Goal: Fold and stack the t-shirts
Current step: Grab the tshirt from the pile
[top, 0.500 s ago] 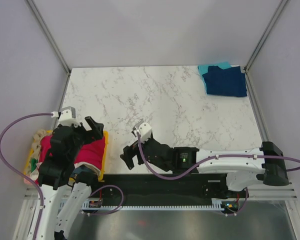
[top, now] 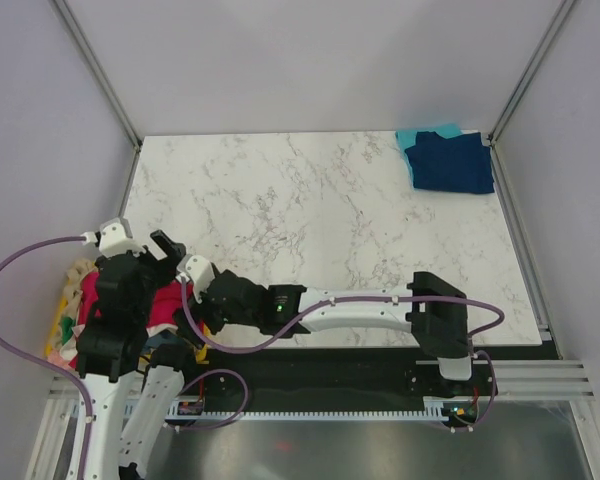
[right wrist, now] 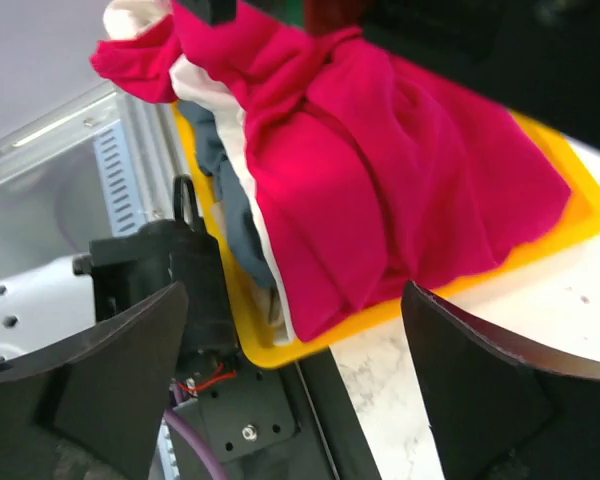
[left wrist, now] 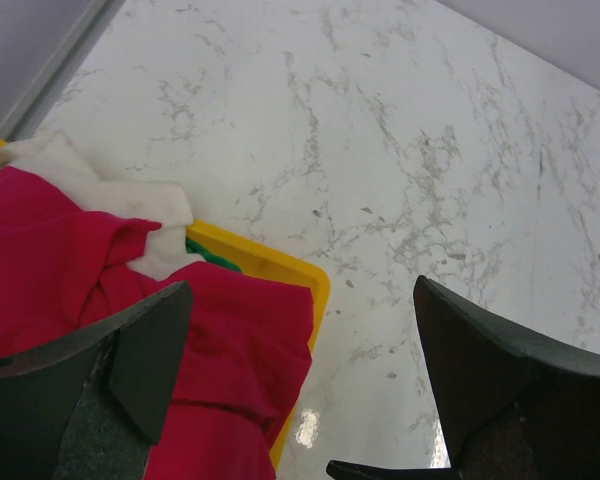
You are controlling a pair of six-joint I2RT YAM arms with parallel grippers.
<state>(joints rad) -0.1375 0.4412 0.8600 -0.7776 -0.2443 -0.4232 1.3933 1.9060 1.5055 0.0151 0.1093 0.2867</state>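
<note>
My left jaws and right jaws are wide open, empty, probably just above the red t-shirt (right wrist: 380, 180) in the yellow bin (right wrist: 585, 215).

Both arms are white tubes joined by chunky black housings. The left arm (top: 120, 300) and right arm (top: 365, 318) each trail a looping purple cable (top: 35, 246). A small green light (top: 283, 311) glows on the right arm's black joint. Its fingers (right wrist: 500, 390) are dark grey wedges.
</note>
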